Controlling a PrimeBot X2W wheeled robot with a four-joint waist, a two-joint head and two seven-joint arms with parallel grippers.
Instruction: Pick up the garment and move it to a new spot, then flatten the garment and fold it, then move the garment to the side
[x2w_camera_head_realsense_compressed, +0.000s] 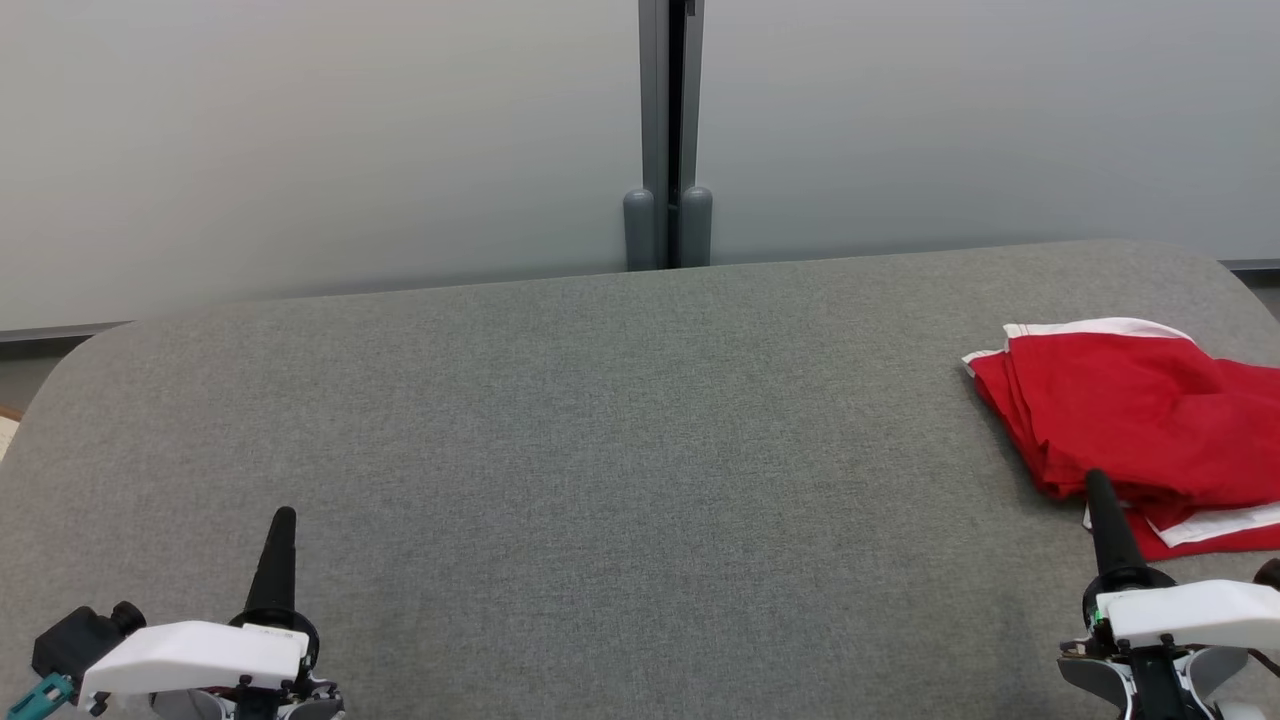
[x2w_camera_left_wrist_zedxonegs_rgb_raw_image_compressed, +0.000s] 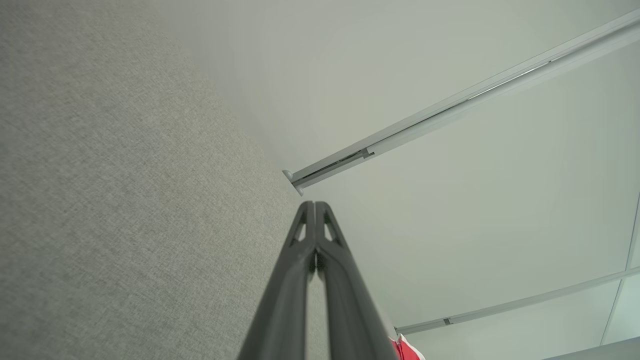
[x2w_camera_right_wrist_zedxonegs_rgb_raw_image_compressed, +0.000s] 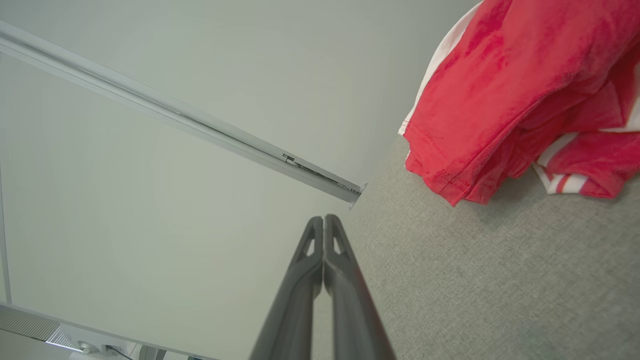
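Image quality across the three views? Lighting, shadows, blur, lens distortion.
Head view: flat, even light, no glare; the garment casts a soft shadow on the grey surface, and the frame edge crops it. Left wrist view: no clear wide-angle bending shows in the wall rail; the left tool looks soft near the lens. Right wrist view: garment stitching sharp, soft shadow beneath; right tool base slightly blurred.

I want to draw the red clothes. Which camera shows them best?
The right wrist view: the red garment is close and large, seams and white stripes clear. The head view shows it smaller, cut off at the right edge. The left wrist view catches a corner.
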